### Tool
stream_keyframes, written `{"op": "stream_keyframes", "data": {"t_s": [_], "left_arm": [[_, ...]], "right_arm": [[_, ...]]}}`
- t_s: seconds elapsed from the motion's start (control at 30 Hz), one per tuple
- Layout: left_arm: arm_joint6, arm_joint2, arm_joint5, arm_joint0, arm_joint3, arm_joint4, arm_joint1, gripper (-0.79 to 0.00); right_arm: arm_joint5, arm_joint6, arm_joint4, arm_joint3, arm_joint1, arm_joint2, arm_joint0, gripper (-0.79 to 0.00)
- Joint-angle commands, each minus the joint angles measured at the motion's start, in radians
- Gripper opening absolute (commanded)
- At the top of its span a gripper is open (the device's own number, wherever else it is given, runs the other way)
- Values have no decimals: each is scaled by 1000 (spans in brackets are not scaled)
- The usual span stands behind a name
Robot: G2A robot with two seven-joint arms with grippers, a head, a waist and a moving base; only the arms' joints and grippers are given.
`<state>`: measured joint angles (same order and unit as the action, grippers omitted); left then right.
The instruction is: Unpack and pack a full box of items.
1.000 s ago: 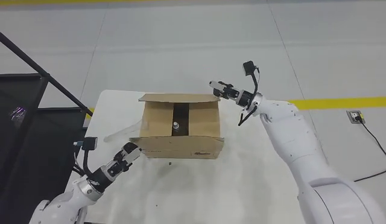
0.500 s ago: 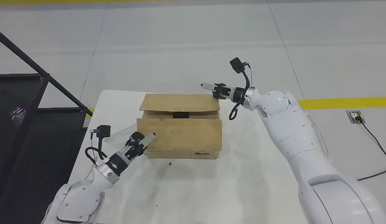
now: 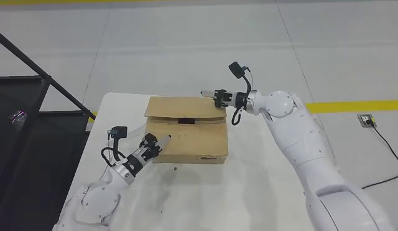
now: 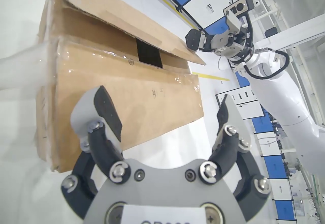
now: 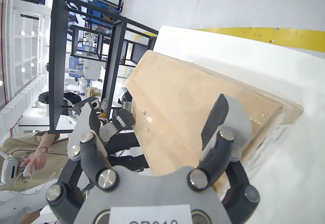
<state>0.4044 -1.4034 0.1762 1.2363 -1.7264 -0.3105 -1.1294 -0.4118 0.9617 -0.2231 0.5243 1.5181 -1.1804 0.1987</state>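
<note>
Left gripper (image 3: 158, 142) with fingers spread wide at the near left edge of the cardboard box (image 3: 186, 131), box mid white desk (image 3: 249, 184), flaps nearly shut around a dark gap, right gripper (image 3: 208, 94) fingers apart over its far flap

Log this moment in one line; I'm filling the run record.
box on table, top nearly shut, small gap | left claw open at its near side | right claw open at its far edge

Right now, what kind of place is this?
Probably a robot lab or workshop hall: a yellow line on the floor, black metal frames, a cardboard box on a white table.
</note>
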Motion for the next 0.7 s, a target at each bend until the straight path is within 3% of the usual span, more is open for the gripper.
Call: {"op": "stream_keyframes", "data": {"t_s": [0.0,0.27,0.67], "left_arm": [[-3,3,1,-2,1,0,-1,0],[-10,6,1,-10,13,5,-3,0],[-45,5,6,-3,19,15,-7,0]], "right_arm": [[10,25,-5,32,-4,3,15,0],[60,148,30,189,-31,-16,112,0],[166,180,40,307,-61,-30,202,0]]}}
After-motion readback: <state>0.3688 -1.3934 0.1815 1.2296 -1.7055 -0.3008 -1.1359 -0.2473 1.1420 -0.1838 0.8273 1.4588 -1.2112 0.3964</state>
